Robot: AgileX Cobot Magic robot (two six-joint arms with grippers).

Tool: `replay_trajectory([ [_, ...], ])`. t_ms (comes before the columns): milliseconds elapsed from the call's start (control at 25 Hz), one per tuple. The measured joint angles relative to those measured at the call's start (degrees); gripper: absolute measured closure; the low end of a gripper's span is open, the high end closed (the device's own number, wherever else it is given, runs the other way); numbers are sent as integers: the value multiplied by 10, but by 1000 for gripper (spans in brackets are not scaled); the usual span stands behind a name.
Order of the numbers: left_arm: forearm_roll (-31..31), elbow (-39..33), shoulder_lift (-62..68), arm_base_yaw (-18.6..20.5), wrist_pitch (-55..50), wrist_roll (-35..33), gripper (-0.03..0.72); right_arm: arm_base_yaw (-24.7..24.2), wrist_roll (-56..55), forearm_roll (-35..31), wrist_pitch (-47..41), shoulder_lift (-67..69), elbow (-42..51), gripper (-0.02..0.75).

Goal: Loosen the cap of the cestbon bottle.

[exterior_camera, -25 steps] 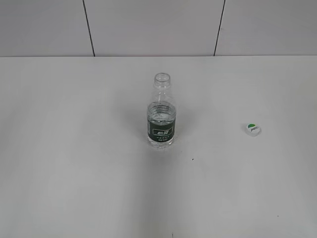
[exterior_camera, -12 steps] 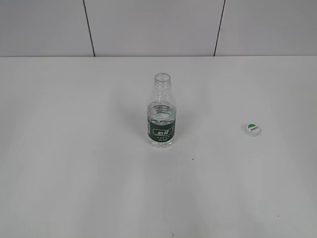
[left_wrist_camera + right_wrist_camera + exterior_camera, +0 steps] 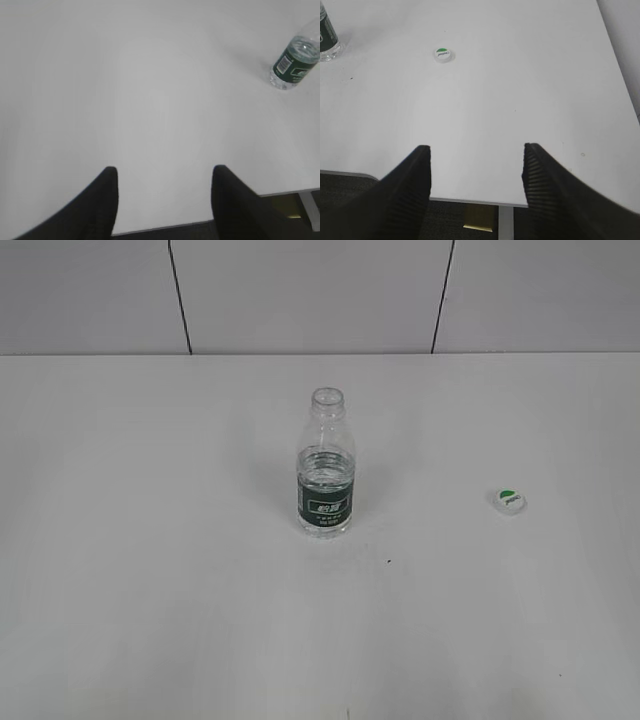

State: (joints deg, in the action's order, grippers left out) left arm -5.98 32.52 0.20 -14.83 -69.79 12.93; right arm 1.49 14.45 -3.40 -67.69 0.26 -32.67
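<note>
Cestbon bottle and cap sit apart on the white table while both grippers wait empty at its near edge. The left gripper has its two dark fingers spread with only bare tabletop between them, gripping nothing. The right gripper likewise stands with jaws parted over the table's front edge, its ribbed black fingers holding nothing. Beyond the right gripper, the small white cap with its green mark lies flat on the table, top side up, well off the bottle and nearer the right side. The clear bottle stands upright near the middle of the table, its neck uncovered, its dark green label band facing the front; the left wrist camera catches it at the far right corner of its view. Behind the table runs a pale panelled wall with dark seams.
</note>
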Motion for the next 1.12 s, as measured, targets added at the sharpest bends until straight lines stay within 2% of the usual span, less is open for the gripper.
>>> replay_trajectory([
  [320, 26, -27, -6, 0, 76, -39, 315, 0, 1, -1, 14, -6, 8, 290],
  [600, 28, -28, -6, 0, 84, -45, 315, 0, 1, -7, 43, -6, 28, 290],
  [1120, 21, -28, -6, 2, 84, -46, 316, 0, 1, -7, 45, -6, 28, 290],
])
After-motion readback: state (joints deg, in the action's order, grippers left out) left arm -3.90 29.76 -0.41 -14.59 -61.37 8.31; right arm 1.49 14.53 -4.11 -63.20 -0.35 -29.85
